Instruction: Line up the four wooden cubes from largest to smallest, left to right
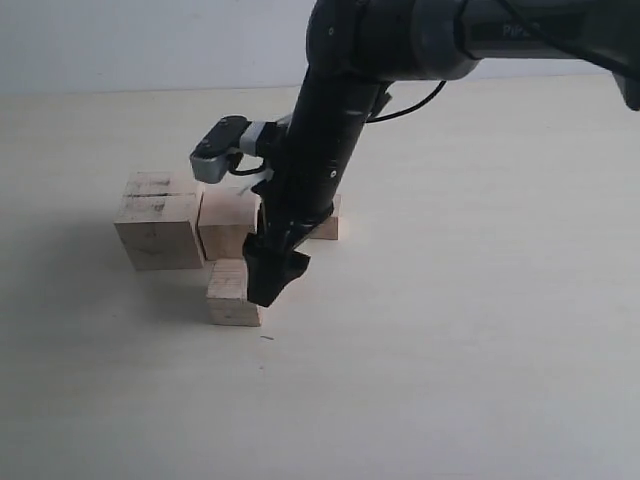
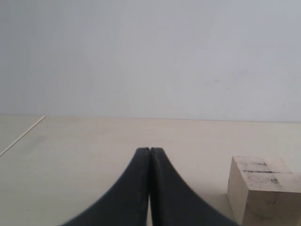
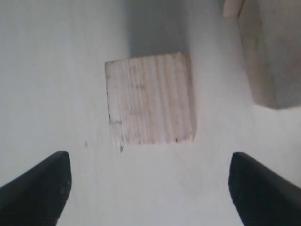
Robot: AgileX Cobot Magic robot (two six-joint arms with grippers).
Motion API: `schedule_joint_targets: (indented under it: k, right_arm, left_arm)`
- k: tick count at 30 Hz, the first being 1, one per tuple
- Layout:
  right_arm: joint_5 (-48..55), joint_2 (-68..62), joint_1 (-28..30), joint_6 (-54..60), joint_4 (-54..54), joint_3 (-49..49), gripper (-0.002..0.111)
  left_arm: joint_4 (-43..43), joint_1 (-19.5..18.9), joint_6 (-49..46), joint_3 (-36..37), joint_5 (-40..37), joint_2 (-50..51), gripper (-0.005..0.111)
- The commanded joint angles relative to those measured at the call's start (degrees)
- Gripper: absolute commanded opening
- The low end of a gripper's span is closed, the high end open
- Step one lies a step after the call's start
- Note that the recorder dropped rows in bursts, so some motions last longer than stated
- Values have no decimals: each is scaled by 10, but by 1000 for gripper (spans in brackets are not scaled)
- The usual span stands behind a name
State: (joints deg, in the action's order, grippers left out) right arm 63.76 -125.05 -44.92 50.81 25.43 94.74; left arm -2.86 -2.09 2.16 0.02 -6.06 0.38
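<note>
The largest wooden cube [image 1: 155, 225], with dark smudges, sits at the left and also shows in the left wrist view [image 2: 263, 193]. A mid-sized cube [image 1: 228, 222] touches its right side. A smaller cube [image 1: 232, 293] lies in front of those two, apart from them. The fourth cube [image 1: 330, 222] is mostly hidden behind the right arm. My right gripper [image 1: 277, 278] hangs open just right of the front cube. In the right wrist view that cube [image 3: 149, 98] lies just beyond the gripper [image 3: 149, 162], with nothing between the fingers. My left gripper [image 2: 150, 151] is shut and empty.
All cubes rest on a pale tabletop [image 1: 480, 330]. The right arm's dark body [image 1: 330, 130] leans in from the upper right over the row. The mid-sized cube's edge [image 3: 273, 56] stands beside the front cube in the right wrist view.
</note>
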Motion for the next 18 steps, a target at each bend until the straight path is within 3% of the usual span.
schedule_joint_targets:
  k: [1,4,18]
  right_arm:
    - [-70,3,-29,4,-18,-13,85]
    - [-110,2,-37,-4,-35,-13,85]
    - [-91,-34,-44,-12,-33,-13,85]
  left_arm:
    - [4,-1,0,0,1,-4,2]
    - [4,-1,-1,0,1,-4,2]
    - [4,-1,-1,0,1,-4,2]
